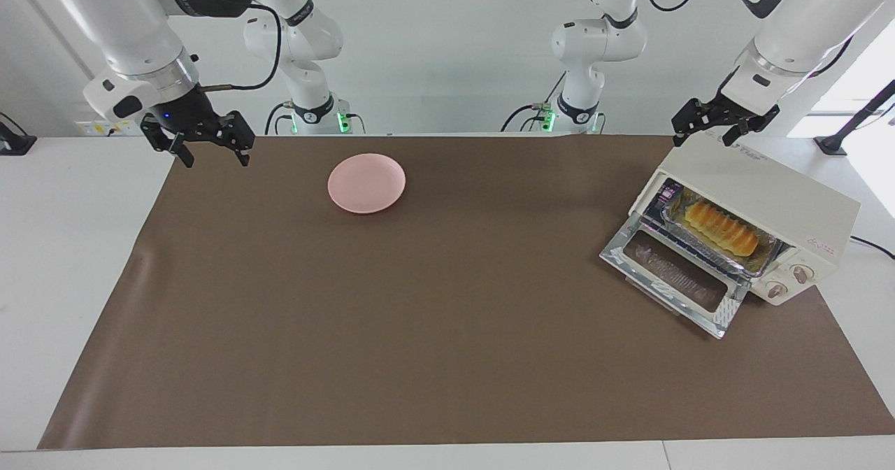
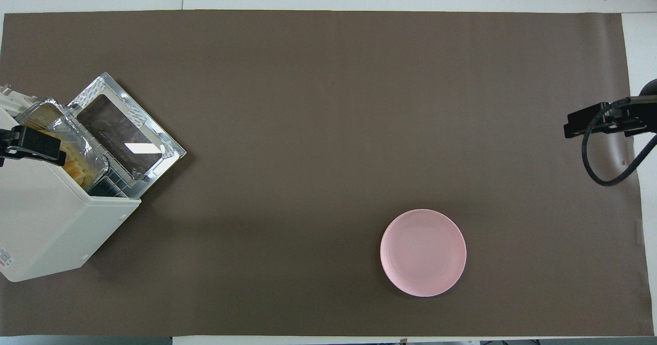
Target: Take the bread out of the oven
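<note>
The cream-white oven (image 1: 769,190) stands at the left arm's end of the table, and also shows in the overhead view (image 2: 46,222). Its glass door (image 1: 671,278) is dropped open. The golden ridged bread (image 1: 720,226) lies in a silvery foil tray (image 1: 765,264) on the rack inside. From above only part of the bread (image 2: 77,166) shows. My left gripper (image 1: 703,138) is open and empty, up over the oven's top toward its open door. My right gripper (image 1: 215,161) is open and empty, over the mat's edge at the right arm's end.
A pink plate (image 1: 366,183) lies empty on the brown mat (image 1: 419,316), nearer to the robots than the mat's middle and toward the right arm's end; it also shows in the overhead view (image 2: 423,252). The oven's two knobs (image 1: 790,281) sit beside the door opening.
</note>
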Controlling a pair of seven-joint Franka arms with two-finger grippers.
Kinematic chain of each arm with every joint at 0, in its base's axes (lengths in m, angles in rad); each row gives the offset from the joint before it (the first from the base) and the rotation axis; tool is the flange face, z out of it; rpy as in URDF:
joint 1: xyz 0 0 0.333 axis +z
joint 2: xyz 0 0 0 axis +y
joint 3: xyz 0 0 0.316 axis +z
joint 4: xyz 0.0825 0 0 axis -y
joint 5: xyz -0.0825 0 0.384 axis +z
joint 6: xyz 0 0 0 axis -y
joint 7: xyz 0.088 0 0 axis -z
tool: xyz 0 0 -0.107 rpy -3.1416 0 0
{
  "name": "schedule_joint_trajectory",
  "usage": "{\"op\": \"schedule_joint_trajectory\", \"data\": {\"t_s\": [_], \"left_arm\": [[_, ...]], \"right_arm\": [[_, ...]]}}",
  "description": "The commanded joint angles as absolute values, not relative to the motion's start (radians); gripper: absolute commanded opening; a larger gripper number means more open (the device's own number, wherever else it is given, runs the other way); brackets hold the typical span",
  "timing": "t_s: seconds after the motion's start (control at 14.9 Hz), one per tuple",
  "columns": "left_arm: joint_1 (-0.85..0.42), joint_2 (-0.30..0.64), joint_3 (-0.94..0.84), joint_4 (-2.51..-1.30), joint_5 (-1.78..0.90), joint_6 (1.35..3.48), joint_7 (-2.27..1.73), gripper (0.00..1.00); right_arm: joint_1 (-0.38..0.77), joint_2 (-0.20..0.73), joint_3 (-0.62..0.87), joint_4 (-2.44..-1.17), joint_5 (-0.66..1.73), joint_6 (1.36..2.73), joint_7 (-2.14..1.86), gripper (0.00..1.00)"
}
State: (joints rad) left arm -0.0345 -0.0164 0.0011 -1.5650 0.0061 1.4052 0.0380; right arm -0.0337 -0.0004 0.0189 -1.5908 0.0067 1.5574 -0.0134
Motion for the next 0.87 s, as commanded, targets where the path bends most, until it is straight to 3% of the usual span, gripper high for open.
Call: {"op": "schedule_joint_trajectory", "data": {"t_s": [0.0, 0.81], "left_arm": [[-0.026, -0.038, -0.003, -1.597, -0.003, 1.422, 0.040, 1.00], [0.011, -0.047, 0.009, -1.589, -0.002, 1.436, 0.034, 1.00]], "right_arm": [[-0.041, -0.008, 0.025, -1.594, 0.009, 1.543, -0.005, 1.00], [-0.041, -0.008, 0.023, -1.594, 0.009, 1.542, -0.005, 1.00]]}}
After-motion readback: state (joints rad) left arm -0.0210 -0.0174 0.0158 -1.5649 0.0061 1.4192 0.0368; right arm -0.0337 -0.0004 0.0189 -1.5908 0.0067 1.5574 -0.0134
